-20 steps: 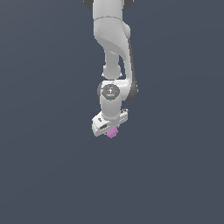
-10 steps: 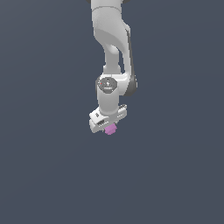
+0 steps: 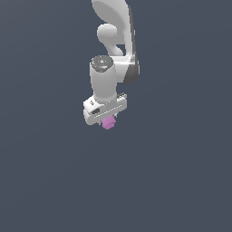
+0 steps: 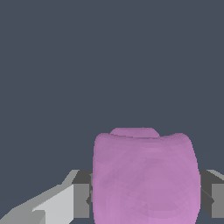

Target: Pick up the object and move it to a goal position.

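Flat slate-grey background everywhere, unbroken in both views, with no edge or seam to mark a surface. Hanging down from the upper edge of the exterior view: white Panda arm (image 3: pixel 113 54), wrist joint with its round grey cap facing the camera, hand block slightly tilted beneath it. Gripper (image 3: pixel 108 121) pointing downward, near the middle of the exterior view and a little toward its left. Pinched between the jaws: the object (image 3: pixel 108 123), a small pink-purple lump, matte, with rounded bumps, far smaller than the white hand above it. Only its lower part showing under the hand block in the exterior view; fingers themselves mostly hidden there. Held clear in mid-air, nothing touching it from below.

Seen close in the wrist view: same object (image 4: pixel 145 177) filling the space between two dark grey finger pads (image 4: pixel 82 199), one pressed against each flank, a smaller bump rising from its far side. Jaws closed on it, contact on both sides. Pale grey finger body visible beside the nearer pad. Beyond the object, only plain grey.
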Tool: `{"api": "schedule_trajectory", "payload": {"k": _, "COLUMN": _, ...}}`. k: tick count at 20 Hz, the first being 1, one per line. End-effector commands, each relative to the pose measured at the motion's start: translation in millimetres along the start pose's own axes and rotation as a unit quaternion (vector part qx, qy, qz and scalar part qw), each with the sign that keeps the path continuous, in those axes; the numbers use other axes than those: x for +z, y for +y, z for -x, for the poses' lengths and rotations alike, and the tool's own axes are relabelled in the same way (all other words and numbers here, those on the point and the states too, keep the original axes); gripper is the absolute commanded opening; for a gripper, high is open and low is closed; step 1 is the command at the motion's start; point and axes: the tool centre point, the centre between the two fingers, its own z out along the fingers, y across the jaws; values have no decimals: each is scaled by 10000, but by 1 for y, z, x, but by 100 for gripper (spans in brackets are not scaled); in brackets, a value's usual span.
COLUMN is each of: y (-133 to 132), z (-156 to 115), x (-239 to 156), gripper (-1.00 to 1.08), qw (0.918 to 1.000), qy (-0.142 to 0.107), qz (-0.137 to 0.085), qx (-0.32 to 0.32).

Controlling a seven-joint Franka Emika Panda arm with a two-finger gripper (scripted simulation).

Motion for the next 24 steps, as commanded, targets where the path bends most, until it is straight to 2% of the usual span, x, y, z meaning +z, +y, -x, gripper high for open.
{"api": "schedule_trajectory", "payload": {"k": 1, "y": 5, "z": 10, "x": -27, "gripper": -100, "qw": 10000, "qy": 4, "qz": 1, "qx": 0}}
{"api": "schedule_trajectory", "payload": {"k": 24, "y": 54, "z": 97, "x": -279, "gripper": -100, "qw": 10000, "qy": 9, "qz": -9, "qx": -1}}
